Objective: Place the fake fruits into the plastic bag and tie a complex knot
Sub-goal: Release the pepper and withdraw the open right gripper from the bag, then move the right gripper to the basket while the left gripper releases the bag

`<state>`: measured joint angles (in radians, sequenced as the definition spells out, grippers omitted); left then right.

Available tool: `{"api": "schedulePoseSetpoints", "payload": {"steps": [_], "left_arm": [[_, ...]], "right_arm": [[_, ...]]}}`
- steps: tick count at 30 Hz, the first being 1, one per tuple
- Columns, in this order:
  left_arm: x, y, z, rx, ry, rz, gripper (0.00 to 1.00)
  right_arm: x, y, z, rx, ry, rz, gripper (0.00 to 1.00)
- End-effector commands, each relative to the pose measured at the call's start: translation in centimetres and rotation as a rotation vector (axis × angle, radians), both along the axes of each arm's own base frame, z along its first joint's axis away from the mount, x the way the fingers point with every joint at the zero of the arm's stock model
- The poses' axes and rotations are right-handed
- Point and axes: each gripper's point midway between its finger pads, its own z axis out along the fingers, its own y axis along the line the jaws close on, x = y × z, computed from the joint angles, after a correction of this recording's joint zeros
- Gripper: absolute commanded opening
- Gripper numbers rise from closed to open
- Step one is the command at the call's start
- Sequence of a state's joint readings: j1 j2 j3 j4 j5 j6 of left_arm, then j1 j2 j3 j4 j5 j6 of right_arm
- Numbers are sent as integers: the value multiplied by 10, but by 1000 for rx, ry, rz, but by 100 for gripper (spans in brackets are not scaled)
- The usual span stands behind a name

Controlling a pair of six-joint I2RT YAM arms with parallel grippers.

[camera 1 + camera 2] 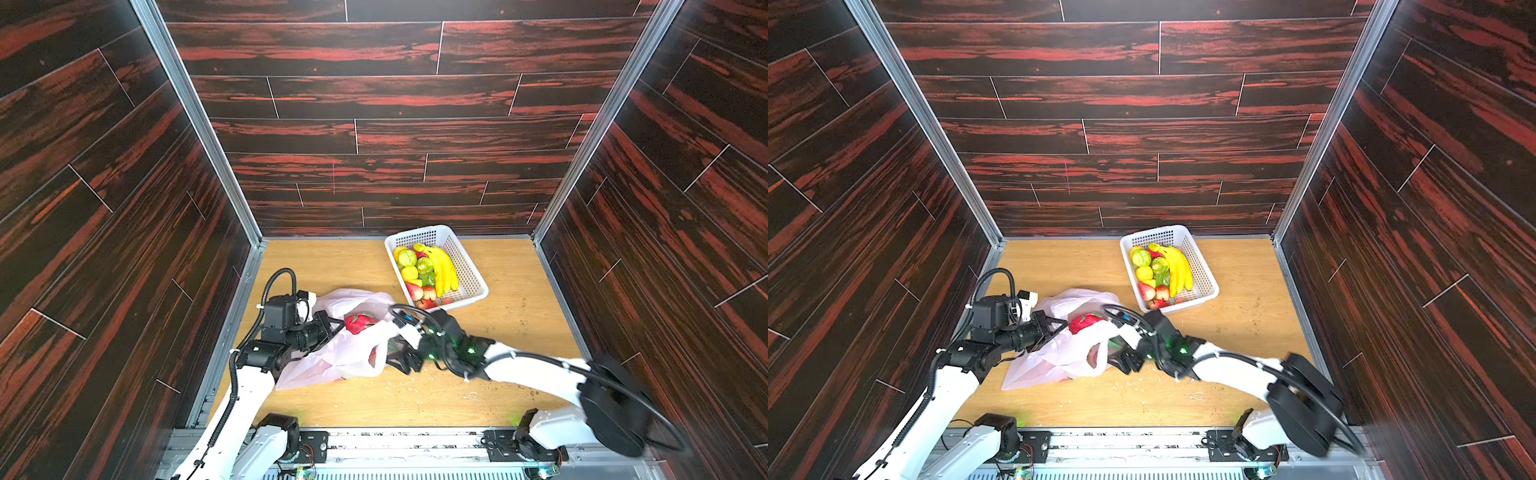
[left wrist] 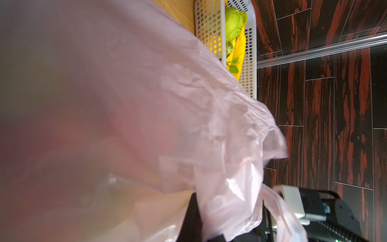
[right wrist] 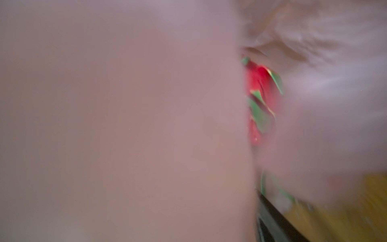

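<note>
The pale-pink plastic bag [image 1: 332, 357] [image 1: 1059, 353] lies on the table's front left with its mouth held up. A red-pink dragon fruit [image 1: 359, 323] [image 1: 1084, 323] [image 3: 259, 83] sits in the mouth. My left gripper [image 1: 337, 326] [image 1: 1061, 326] is shut on the bag's left rim. At the right rim my right gripper [image 1: 401, 355] [image 1: 1123, 357] stands open, holding nothing I can see. Bag film [image 2: 188, 104] [image 3: 125, 125] covers most of both wrist views. A loose strap handle [image 2: 278, 209] hangs free, and no knot is in view.
A white perforated basket [image 1: 473, 266] [image 1: 1204, 266] [image 2: 209, 25] stands at the back right. It holds bananas [image 1: 444, 268], apples [image 1: 415, 291], a lemon [image 1: 409, 273] and green lumpy fruits [image 1: 407, 257] [image 2: 233, 23]. Dark wood-pattern walls close in three sides.
</note>
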<state>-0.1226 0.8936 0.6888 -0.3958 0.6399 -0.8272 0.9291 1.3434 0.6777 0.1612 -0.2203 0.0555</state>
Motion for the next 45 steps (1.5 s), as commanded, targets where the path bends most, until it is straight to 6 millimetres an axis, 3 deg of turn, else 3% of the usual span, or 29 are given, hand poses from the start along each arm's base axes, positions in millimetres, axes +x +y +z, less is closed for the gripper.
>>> {"api": "schedulePoseSetpoints", "payload": {"steps": [1,4,8,13,17,21,24,35,41,45], "left_arm": [[0,-1,-1,-3,0,-17,0],[0,-3,0,-5,0,-29,0],[0,-3,0,-6,1,-29,0],[0,-3,0,-13,1,-31,0],[1,-4,2,-19,-1,-31,0],[1,-5,2,-25,0,-34,0],[1,-5,1,-29,1,-36,0],[3,-6,1,-32,6,-40,0],[2,-5,0,-26,6,-36,0],[2,-5,0,-23,7,-38,0]], "right_arm": [[-8,-19,16,1,-68,7,77],[-14,-37,32,10,-125,28,77],[-7,-63,60,105,-166,58,80],[17,-82,80,180,-301,78,80],[27,-79,73,202,-393,190,81],[40,-67,51,172,-349,261,81],[43,-57,45,208,-319,318,80],[52,-40,29,209,-292,336,75],[51,-36,21,200,-255,333,62],[51,-38,26,198,-259,310,43]]}}
